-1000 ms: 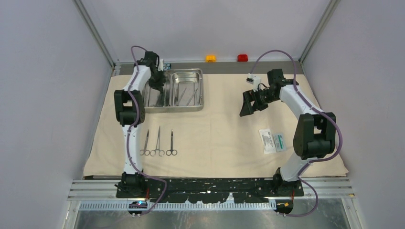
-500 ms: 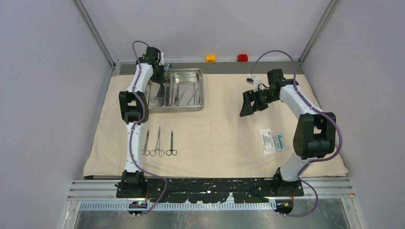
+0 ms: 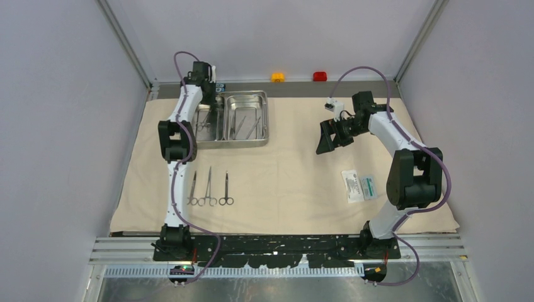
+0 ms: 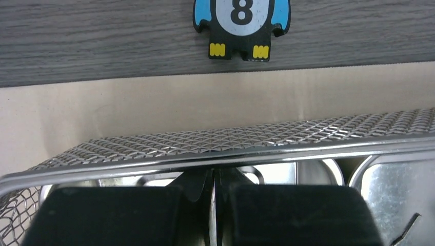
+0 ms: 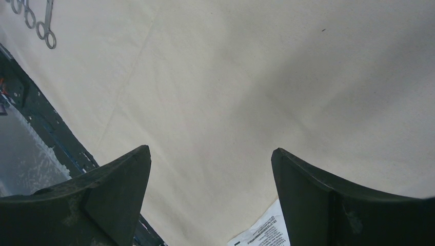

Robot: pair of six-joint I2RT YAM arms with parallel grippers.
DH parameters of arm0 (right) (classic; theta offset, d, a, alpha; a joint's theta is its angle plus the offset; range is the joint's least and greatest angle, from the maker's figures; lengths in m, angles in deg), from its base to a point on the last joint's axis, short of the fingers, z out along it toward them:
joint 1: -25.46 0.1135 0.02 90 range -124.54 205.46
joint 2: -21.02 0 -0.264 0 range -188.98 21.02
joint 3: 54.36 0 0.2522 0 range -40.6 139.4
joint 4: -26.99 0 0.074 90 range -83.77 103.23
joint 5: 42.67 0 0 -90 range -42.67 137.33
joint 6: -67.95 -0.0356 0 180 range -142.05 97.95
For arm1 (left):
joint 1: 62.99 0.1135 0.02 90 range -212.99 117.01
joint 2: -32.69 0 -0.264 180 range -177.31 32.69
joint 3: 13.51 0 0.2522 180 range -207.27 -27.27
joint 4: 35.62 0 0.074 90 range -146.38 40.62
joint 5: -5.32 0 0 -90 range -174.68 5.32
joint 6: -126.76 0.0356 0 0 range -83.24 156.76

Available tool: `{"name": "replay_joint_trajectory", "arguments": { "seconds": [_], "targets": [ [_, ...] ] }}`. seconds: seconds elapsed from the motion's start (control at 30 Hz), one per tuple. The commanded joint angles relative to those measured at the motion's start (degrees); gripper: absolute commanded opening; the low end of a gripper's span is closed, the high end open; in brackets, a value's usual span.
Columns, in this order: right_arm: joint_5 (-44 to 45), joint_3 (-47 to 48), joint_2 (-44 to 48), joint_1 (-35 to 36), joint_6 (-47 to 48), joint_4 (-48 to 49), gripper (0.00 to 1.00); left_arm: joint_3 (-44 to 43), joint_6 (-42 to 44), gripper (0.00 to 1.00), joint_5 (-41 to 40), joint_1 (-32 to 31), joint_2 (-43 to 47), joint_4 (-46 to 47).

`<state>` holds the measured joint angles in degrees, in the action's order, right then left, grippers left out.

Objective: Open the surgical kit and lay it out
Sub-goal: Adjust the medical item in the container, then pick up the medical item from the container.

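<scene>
The steel two-compartment tray (image 3: 267, 121) stands far left on the beige cloth wrap (image 3: 296, 170). My left gripper (image 3: 213, 106) reaches into its left compartment at the far end. In the left wrist view this gripper (image 4: 214, 174) is almost shut, its tips just under the tray rim (image 4: 308, 151) and a mesh wall (image 4: 231, 138). Only a thin bright sliver shows between the pads, and I cannot tell whether it is a tool. Thin tools (image 3: 245, 124) lie in the right compartment. Three ring-handled instruments (image 3: 208, 187) lie side by side on the cloth. My right gripper (image 3: 327, 139) (image 5: 210, 154) hangs open above bare cloth, near the white-and-green packet (image 3: 359, 186) (image 5: 261, 233).
A small black-and-blue block (image 4: 241, 28) (image 3: 220, 87) sits on the grey strip just beyond the tray. Orange (image 3: 278, 77) and red (image 3: 320, 76) buttons stand at the back wall. Frame posts and side walls enclose the table. The arm bases line the near edge.
My left gripper has shifted toward the tray's far edge and its jaws have closed slightly further. The right arm has not moved.
</scene>
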<state>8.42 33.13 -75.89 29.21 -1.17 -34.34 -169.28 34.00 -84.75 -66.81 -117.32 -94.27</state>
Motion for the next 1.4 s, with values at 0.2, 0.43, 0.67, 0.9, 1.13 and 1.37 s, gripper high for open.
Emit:
{"name": "replay_joint_trajectory", "arguments": {
  "seconds": [0.2,0.43,0.67,0.9,1.13,1.37],
  "targets": [
    [-1.1,2.6,-0.7,-0.1,1.0,-0.3,0.92,1.0,-1.5,0.25,2.4,1.1,2.2,3.6],
    [-1.7,3.0,-1.2,-0.1,1.1,-0.7,0.92,0.8,-0.8,0.35,2.8,1.0,1.6,2.9],
    [-1.8,3.0,-1.1,-0.1,1.0,-0.9,0.92,-1.4,0.4,0.32,1.8,1.2,-1.1,0.6],
    [-1.8,3.1,-1.0,-0.1,1.0,-0.9,0.92,-1.7,0.5,0.27,1.7,1.4,-3.4,-1.5],
    [-1.7,3.2,-0.9,-0.1,1.0,-1.0,0.92,-3.8,0.7,0.14,2.1,1.4,-5.8,-3.7],
    [-1.5,3.1,-0.2,-0.1,1.1,-1.0,0.92,-7.4,0.3,0.0,3.5,1.5,-4.8,-4.6]
  ]
}}
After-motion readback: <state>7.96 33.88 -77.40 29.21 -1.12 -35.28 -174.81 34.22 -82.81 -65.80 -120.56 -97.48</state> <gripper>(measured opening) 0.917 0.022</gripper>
